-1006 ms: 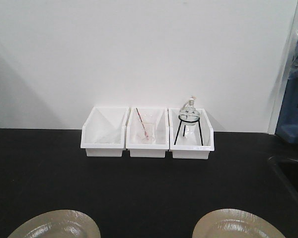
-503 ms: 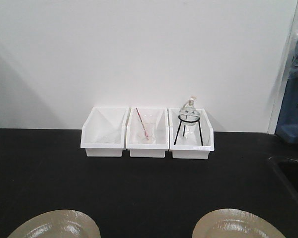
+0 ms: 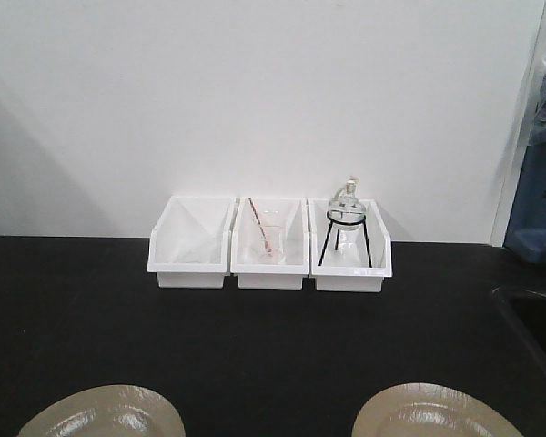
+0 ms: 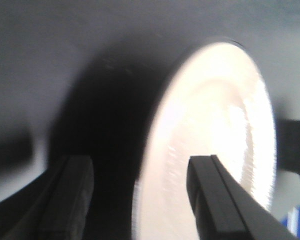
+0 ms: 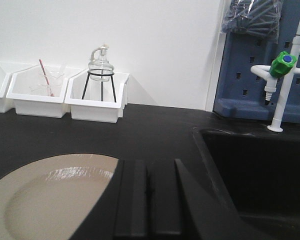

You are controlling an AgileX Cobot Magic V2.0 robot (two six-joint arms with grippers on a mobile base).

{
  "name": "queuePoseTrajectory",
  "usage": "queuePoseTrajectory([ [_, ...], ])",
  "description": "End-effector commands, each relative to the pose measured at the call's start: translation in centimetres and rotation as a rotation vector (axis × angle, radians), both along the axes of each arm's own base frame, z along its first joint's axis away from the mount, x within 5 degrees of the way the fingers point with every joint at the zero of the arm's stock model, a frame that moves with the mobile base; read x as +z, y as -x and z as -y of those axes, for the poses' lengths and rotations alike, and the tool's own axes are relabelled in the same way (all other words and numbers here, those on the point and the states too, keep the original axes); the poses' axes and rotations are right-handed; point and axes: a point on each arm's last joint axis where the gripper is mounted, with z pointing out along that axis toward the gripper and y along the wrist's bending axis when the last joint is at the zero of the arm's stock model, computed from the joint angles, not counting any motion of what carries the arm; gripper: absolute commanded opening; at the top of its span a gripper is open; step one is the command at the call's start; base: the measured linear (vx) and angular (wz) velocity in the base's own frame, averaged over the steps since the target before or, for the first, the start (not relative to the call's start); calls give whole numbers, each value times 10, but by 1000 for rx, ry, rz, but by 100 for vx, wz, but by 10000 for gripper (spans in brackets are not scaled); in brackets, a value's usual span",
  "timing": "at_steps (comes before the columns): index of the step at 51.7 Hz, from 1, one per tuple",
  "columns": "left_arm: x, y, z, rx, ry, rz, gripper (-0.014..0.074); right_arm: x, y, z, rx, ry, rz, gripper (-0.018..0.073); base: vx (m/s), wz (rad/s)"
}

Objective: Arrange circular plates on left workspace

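Front view: two glossy beige round plates lie flat on the matte black countertop (image 3: 255,337), at its near edge and well apart, the left plate (image 3: 102,414) and the right plate (image 3: 434,412). At the wall, three white plastic bins (image 3: 271,269) stand side by side. The middle one holds a clear beaker with a red rod (image 3: 266,238), the right one a black wire tripod carrying a glass flask (image 3: 346,223).

Left wrist view, blurred: the left gripper (image 4: 140,167) is spread wide and holds nothing. One dark finger (image 4: 70,200) is over the countertop and the other over a beige plate (image 4: 215,130), so the plate's rim passes between them. Whether they touch it, I cannot tell.

Right wrist view: the right gripper (image 5: 147,165) has its fingers pressed together with nothing between. The right plate lies just left of it, partly hidden under the fingers. The recessed black sink basin (image 5: 250,170) is on the other side.
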Motion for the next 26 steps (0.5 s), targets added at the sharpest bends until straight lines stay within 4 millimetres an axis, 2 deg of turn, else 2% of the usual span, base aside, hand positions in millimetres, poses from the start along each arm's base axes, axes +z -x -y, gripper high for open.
queuePoseTrajectory([
  [1,27,-5,5,-1,80,81,519,2,1,0,-5,17,76,-3,0,0],
  [19,18,-13,40,-112,17,55,485,2,1,0,-5,17,76,-3,0,0],
  [22,15,-14,44,-132,9,45,459,2,1,0,-5,17,76,-3,0,0],
  [26,11,-14,47,-140,6,22,381,2,1,0,-5,17,76,-3,0,0],
])
